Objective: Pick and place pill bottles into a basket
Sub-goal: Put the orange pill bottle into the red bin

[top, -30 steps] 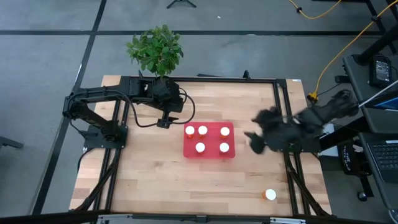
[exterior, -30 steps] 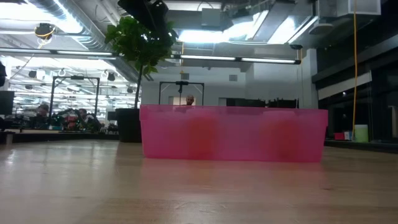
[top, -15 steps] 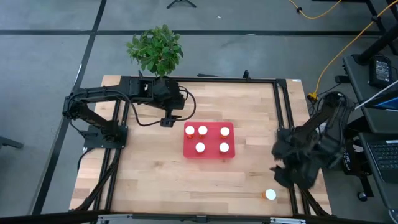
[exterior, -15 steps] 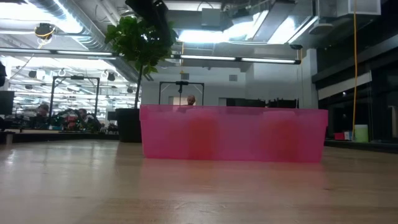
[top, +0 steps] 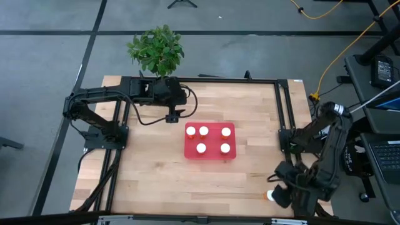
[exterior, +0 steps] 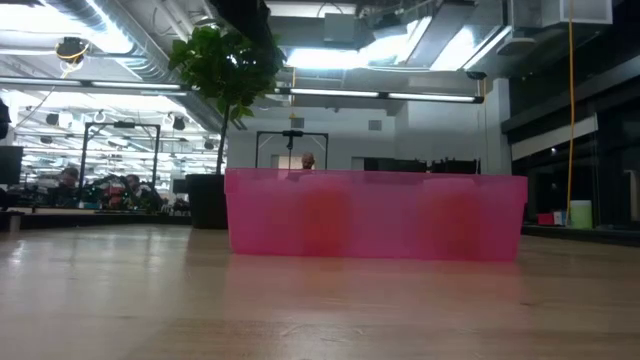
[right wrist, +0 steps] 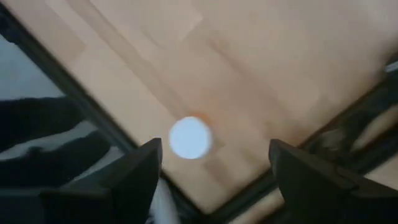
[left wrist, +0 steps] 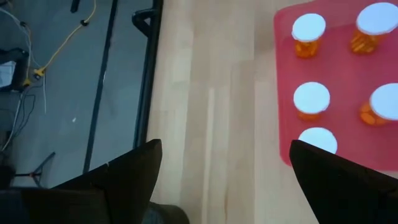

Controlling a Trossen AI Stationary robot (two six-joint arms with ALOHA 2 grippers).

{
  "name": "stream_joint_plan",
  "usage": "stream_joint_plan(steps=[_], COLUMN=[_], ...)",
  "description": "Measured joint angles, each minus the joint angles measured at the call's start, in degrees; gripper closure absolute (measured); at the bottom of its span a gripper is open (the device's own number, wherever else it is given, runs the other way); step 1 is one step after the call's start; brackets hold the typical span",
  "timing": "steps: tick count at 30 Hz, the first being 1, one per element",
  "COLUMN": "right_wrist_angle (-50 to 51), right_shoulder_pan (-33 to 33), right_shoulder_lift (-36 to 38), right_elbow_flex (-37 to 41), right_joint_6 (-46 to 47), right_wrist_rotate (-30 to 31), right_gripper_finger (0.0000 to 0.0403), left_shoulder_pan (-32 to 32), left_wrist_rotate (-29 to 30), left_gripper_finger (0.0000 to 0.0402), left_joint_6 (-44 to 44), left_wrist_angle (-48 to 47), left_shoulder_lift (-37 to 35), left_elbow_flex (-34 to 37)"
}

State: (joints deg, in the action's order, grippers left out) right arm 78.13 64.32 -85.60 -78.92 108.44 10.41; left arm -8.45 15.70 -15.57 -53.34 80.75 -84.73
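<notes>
Five pill bottles (top: 202,131) seen standing in basket (top: 210,155); last bottle (right wrist: 189,137) left near table's front right corner. Right gripper (right wrist: 214,177) held above it, fingers apart, nothing gripped. Left gripper (left wrist: 225,180) parked wide beside basket. Risk judged: bottle toppled or pushed off edge if descent is off-centre.

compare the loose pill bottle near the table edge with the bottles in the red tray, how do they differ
The loose bottle stands alone on bare wood by the table's near right corner; the five tray bottles sit grouped inside the red tray at mid-table. The right end effector hangs open above the loose bottle, while the left end effector, also open, is beside the tray, touching none of its bottles. All are orange with white caps and stand upright.
</notes>
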Motion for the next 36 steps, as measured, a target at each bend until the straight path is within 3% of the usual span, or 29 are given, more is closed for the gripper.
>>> stream_joint_plan(steps=[11, 18, 36], right_wrist_angle=[-5.56, -10.2, -12.64], right_shoulder_pan=[0.28, -1.76, -2.03], right_shoulder_lift=[-9.22, -13.06, -20.99], right_elbow_flex=[0.66, 0.66, 0.66], right_joint_6=[5.58, 6.79, 7.04], right_wrist_rotate=[-6.4, -6.61, -9.5], right_gripper_finger=[0.0051, 0.0024, 0.0018], left_shoulder_pan=[-0.02, -0.02, -0.02], left_wrist_rotate=[-0.89, -3.38, -3.6], left_gripper_finger=[0.0055, 0.0055, 0.0055], left_joint_6=[-1.7, -1.7, -2.14], left_wrist_angle=[-0.08, -0.39, -0.67], left_shoulder_lift=[0.0, 0.0, 0.0], left_elbow_flex=[0.0, 0.0, 0.0])
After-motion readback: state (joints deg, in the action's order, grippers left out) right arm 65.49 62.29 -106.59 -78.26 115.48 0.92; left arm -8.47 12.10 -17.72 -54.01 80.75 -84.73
